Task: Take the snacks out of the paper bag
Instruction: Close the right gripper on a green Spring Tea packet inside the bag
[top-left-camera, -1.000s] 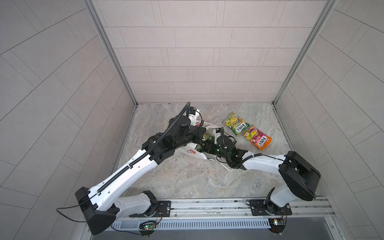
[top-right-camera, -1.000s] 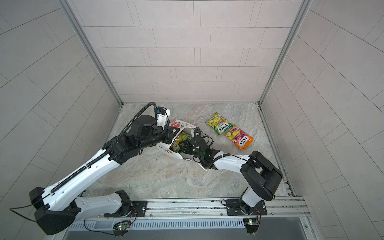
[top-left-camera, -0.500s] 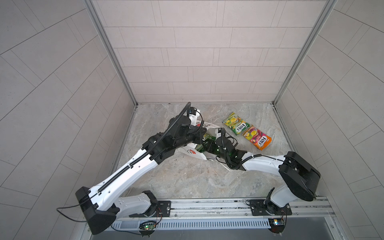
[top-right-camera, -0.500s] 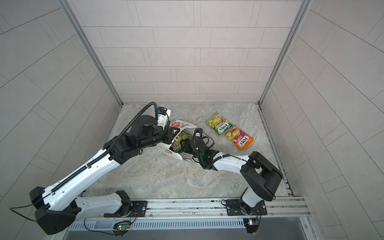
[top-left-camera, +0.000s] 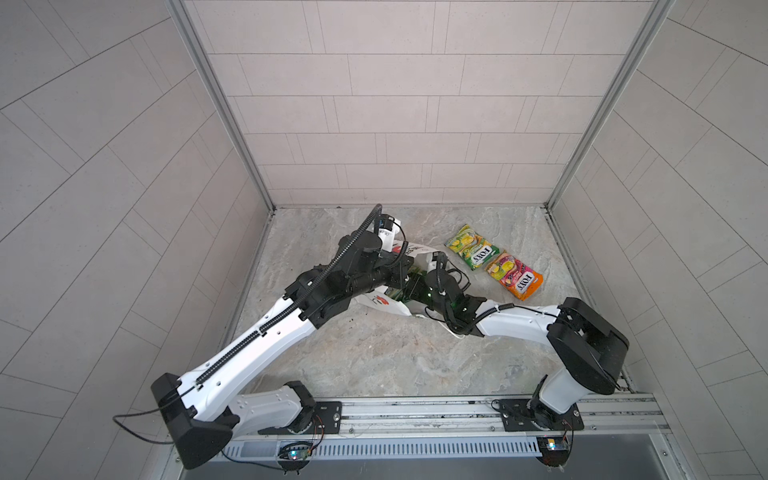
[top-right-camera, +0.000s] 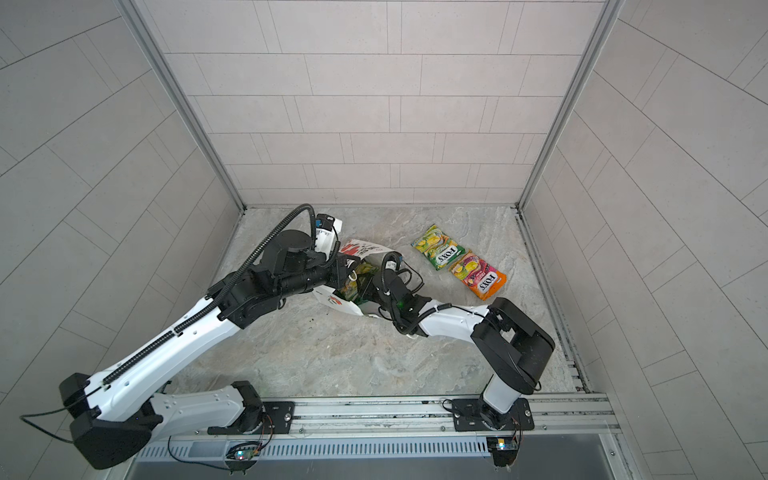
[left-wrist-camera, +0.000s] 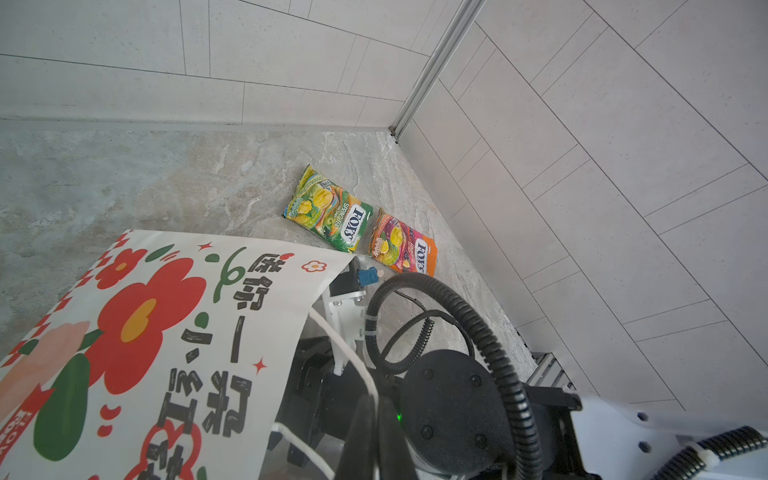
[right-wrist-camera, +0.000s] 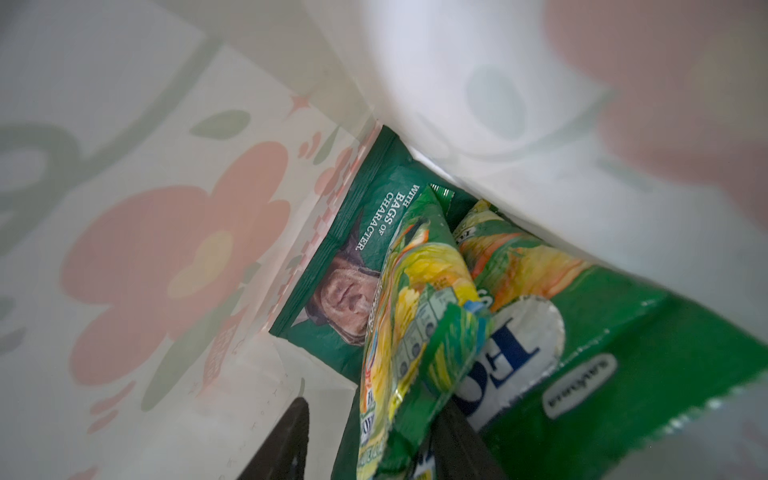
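Observation:
The white paper bag with red flowers lies on its side, mouth towards the right. My left gripper is shut on its white cord handle at the mouth. The right arm's wrist reaches into the bag, which hides the fingertips in both top views. Inside, my right gripper is open, its fingers on either side of a yellow-green packet. Another yellow-green packet and the dark green crisp bag lie beside it.
A yellow-green packet and an orange-pink packet lie side by side on the marble table, right of the bag near the right wall. Tiled walls enclose three sides.
The right wrist has shifted slightly at the bag's mouth. The left arm and the bag have stayed where they were.

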